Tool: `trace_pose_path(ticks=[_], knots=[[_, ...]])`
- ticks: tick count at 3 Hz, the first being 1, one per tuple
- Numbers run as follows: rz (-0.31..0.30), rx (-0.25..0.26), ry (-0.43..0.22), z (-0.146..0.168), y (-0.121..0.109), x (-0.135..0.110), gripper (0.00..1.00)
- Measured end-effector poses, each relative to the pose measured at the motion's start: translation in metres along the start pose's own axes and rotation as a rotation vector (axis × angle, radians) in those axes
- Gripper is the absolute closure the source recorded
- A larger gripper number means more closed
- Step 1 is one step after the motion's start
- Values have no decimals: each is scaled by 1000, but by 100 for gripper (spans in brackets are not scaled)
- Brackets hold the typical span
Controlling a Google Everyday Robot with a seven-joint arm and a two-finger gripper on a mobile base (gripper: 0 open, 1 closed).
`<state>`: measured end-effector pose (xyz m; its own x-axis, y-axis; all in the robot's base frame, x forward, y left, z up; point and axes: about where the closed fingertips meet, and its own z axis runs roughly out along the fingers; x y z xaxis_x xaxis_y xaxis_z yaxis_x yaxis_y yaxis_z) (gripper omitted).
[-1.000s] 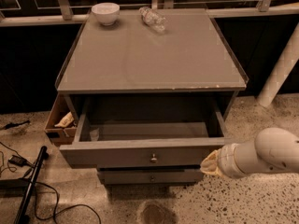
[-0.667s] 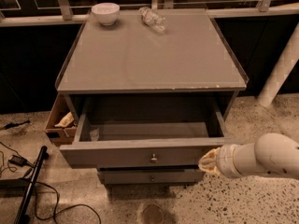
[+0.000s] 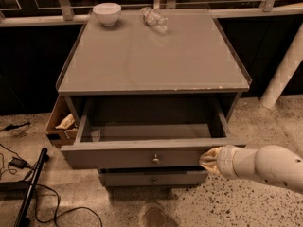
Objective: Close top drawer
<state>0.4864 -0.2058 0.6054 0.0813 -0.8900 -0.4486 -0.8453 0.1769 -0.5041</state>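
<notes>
**Wide grey knobbed top drawer (image 3: 118,157) pulled out**

One white round bowl (image 3: 106,12) and one clear plastic bottle (image 3: 155,19) rest on the grey table (image 3: 151,65). One tan-tipped end effector (image 3: 209,159) sits at the drawer front's right end; it is closed.

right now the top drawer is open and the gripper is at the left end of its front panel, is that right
No: the camera view shows the gripper at the right end of the front panel. The top drawer is open.
</notes>
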Motion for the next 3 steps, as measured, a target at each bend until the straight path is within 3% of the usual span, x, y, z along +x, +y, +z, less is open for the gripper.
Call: trace_pose_path(ticks=[3], knots=[[21, 172, 19, 27, -47, 24, 100]])
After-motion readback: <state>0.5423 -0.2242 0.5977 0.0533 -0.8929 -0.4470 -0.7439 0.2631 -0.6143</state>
